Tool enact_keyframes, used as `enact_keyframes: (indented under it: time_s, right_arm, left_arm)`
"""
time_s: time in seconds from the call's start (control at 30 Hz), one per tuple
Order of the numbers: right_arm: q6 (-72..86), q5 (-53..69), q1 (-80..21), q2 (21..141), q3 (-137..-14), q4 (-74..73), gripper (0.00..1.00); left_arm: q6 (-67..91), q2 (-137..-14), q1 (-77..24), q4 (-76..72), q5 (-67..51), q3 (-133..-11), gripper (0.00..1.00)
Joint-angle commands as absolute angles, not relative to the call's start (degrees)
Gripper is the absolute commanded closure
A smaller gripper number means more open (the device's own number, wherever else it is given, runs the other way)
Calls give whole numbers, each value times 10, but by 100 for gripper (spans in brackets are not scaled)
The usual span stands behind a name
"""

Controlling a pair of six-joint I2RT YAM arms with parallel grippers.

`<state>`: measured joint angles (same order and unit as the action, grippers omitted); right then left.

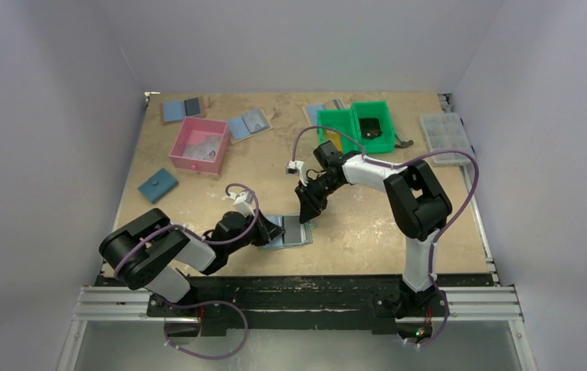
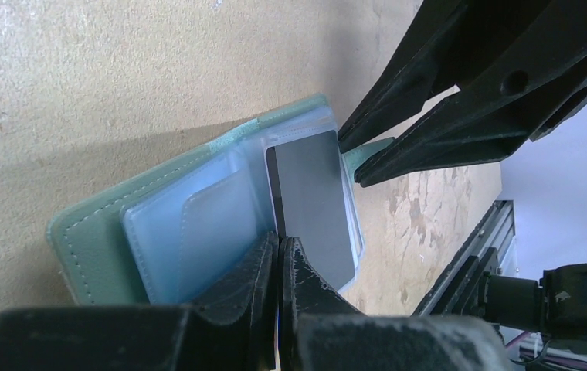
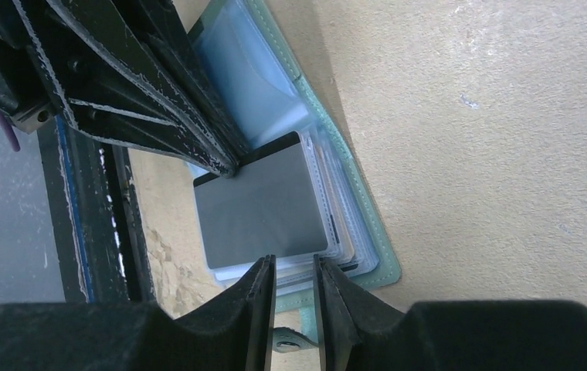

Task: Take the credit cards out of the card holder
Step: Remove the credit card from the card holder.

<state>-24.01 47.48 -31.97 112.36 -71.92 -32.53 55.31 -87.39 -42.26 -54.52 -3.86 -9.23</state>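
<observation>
While the left gripper (image 2: 279, 246), clenched tight, rested its tips at the middle fold, the holder (image 2: 82, 247) lay open on the table (image 1: 368, 232) near the front edge. Its grey panel (image 2: 313, 201) faced up. The right gripper (image 3: 294, 267) straddled the holder's outer edge, jaws slightly apart.

Top view: even, diffuse overhead light, moderately bright. No glare on walls (image 1: 43, 116). Soft, short shadows under both arms on table (image 1: 352, 232). Overall slightly soft; small items at far edge unresolved.

Left wrist view: left gripper (image 2: 277, 241) out of focus at bottom edge. Broad shadow over tabletop beside card holder (image 2: 89, 239). Faint sheen on its clear sleeves.

Right wrist view: right gripper (image 3: 294, 263) blurred up close. Tabletop bright and sharp at right, dim at left edge.
</observation>
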Motion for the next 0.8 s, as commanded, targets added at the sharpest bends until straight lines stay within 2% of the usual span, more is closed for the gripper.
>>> enact_keyframes:
  time_s: [0.0, 0.17, 0.3, 0.43, 0.6, 0.73, 0.77]
  right_arm:
    - [-230, 472, -326, 1136, -722, -318, 68]
    - [-221, 465, -330, 1141, -722, -312, 70]
    - [-220, 463, -338, 1141, -722, -308, 82]
    - [-224, 479, -341, 1140, -722, -310, 90]
    - [-222, 502, -350, 1143, -722, -308, 94]
    - [-204, 445, -366, 1152, -720, -291, 94]
    - [-197, 423, -367, 1152, -720, -286, 94]
  left_arm:
    - [565, -888, -417, -565, -45, -101, 95]
    - [580, -894, -413, -564, -53, -100, 78]
    - [592, -900, -411, -567, -58, -98, 71]
    - [603, -909, -409, -581, -62, -95, 70]
    - [617, -932, -406, -611, -68, -93, 71]
    - [634, -949, -403, -646, -72, -85, 77]
    - [637, -951, -402, -654, -74, -82, 83]
